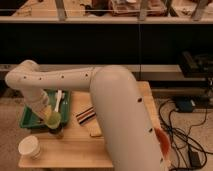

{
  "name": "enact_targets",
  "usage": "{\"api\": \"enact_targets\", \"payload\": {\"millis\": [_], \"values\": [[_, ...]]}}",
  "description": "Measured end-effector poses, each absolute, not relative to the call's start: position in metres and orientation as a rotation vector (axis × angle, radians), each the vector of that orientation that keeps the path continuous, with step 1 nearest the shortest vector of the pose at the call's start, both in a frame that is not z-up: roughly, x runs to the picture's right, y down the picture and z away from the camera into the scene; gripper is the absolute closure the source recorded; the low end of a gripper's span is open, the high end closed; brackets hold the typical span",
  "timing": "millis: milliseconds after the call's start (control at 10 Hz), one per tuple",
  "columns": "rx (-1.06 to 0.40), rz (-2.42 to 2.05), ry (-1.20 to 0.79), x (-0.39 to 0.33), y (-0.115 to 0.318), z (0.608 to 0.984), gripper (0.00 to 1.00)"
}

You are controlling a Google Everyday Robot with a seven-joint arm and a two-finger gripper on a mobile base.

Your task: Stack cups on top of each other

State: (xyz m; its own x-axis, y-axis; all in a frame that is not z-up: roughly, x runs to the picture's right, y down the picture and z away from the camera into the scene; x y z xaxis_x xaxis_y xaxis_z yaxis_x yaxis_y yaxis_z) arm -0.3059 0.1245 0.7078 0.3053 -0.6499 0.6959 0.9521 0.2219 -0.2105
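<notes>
camera view: my only feed, looking down on a wooden table (80, 149), with the white arm (120, 115) coming in from the lower right and reaching across to the left
gripper: the gripper (47, 113) hangs at the left end of the arm, over the near right corner of the green tray (28, 118)
grip: i cannot tell from here whether it is open or closed, or whether it has hold of anything
green cup: the green cup (53, 119) is right at the gripper's tip, its mouth tipped toward me, directly above the grey cup
grey cup: the grey cup (56, 132) stands on the table just in front of the tray, dark and partly hidden under the green cup; i cannot tell if the two touch
white cup: the white cup (30, 147) stands upright and alone near the front left corner of the table, apart from the other two
tray contents: a white utensil (58, 100) lies lengthwise inside
striped item: a flat striped thing (86, 114) lies on the table just right of the tray
orange bowl: only an edge of the orange bowl (163, 143) shows past the arm on the right
floor: cables (187, 135) trail to the right of the table
</notes>
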Motion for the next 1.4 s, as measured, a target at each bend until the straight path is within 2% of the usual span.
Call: {"api": "enact_targets", "payload": {"millis": [100, 1200, 1400], "values": [[-0.693, -1.18, -0.528, -0.307, 0.125, 0.708, 0.2], [-0.691, -1.187, -0.535, -0.304, 0.126, 0.708, 0.2], [-0.638, -1.196, -0.571, -0.293, 0.13, 0.706, 0.2]]}}
